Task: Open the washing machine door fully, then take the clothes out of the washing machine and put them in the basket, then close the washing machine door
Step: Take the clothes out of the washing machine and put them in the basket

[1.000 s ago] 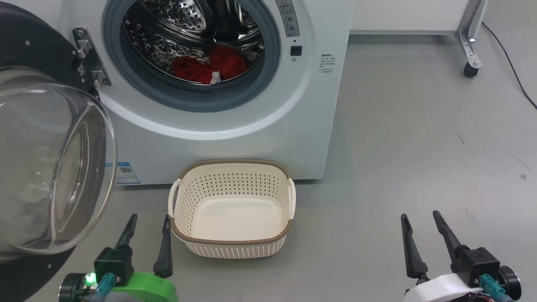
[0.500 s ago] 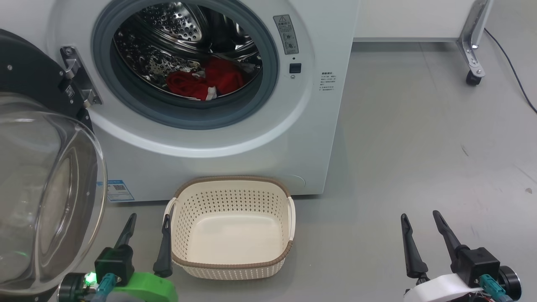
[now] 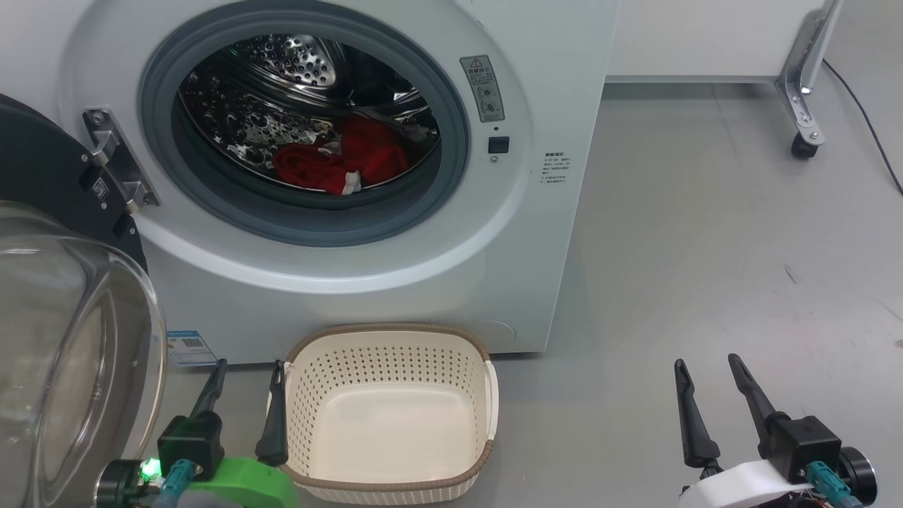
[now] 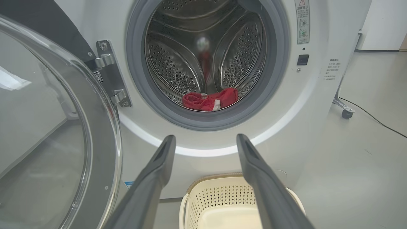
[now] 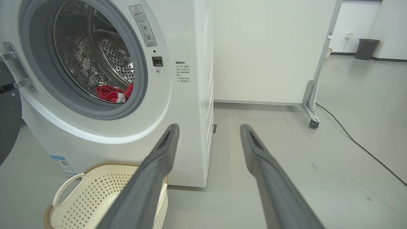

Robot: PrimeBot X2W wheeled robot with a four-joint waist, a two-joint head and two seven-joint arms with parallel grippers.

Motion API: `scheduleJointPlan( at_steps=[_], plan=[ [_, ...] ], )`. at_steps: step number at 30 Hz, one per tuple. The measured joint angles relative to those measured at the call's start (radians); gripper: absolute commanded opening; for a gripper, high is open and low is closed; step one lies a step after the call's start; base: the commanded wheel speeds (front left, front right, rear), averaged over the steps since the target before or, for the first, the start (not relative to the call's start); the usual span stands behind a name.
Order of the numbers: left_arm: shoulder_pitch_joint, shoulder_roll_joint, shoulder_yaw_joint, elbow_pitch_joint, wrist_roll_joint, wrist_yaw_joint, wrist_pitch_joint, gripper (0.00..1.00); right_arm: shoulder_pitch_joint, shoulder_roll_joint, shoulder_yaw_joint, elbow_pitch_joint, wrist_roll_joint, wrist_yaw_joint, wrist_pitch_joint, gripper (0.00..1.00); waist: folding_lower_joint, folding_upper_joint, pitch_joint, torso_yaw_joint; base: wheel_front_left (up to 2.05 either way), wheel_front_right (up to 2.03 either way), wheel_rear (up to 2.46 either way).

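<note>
Head view now looks higher; the door (image 3: 70, 339) stands wide. Both empty, left pincer (image 3: 250, 365) and right pincer (image 3: 706, 360) gape apart; clothes (image 3: 338, 162) wait inside.

Round glossy black glass-bowled door (image 3: 70, 353) open. Red clothes (image 3: 338, 159) in white front-loading washing machine (image 3: 550, 106). Cream perforated basket (image 3: 388, 329) on floor. Left fingers (image 3: 211, 391) and right fingers (image 3: 688, 409) spread.

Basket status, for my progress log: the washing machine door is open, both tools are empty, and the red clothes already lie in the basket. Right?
No: the red clothes lie in the drum of the washing machine, and the basket holds nothing, as the head view shows. The washing machine door is open, and the left tool and right tool are empty.
</note>
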Motion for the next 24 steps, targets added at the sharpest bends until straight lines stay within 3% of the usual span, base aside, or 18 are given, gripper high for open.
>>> scheduleJointPlan(
  at_steps=[24],
  plan=[
    [-0.001, 0.0, -0.007, 0.007, 0.0, -0.001, 0.012, 1.0, -0.001, 0.001, 0.008, -0.006, -0.005, 0.01, 0.0, 1.0, 0.0, 0.0, 0.02, -0.007, 0.16, -0.16, 0.0]
  ],
)
